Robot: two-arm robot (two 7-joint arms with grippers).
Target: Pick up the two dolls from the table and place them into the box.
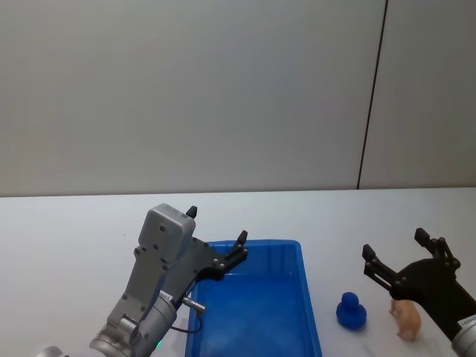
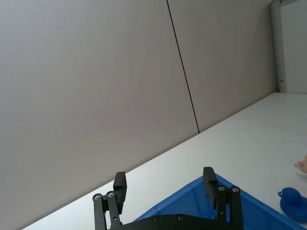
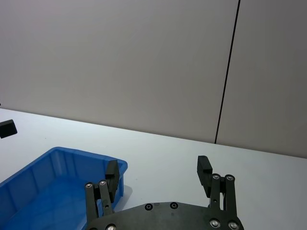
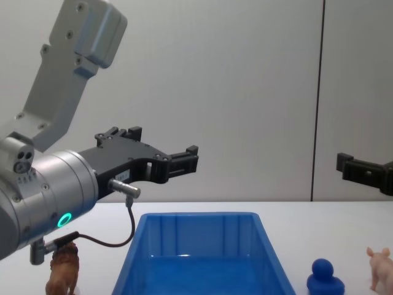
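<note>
Both my grippers are empty with the jaws spread wide. The right gripper hangs high over the right side of the table, pointing at the far wall rather than down. The pink pig stands on the table below it, a bit nearer to me. I can't call the pig's long axis with confidence. The blue figure stands just left of the pig, between it and the box, apart from both. The right arm is clearly the nearer one for these two. My read is that it has to pitch down and come back toward me before it can close on anything. The left gripper hovers above the box's far-left corner. A brown lion stands left of the box, low beside my left forearm, so that arm is nearer to it. The box is open-topped with nothing in the drop path. Watch the blue figure close beside the pig on descent.
</note>
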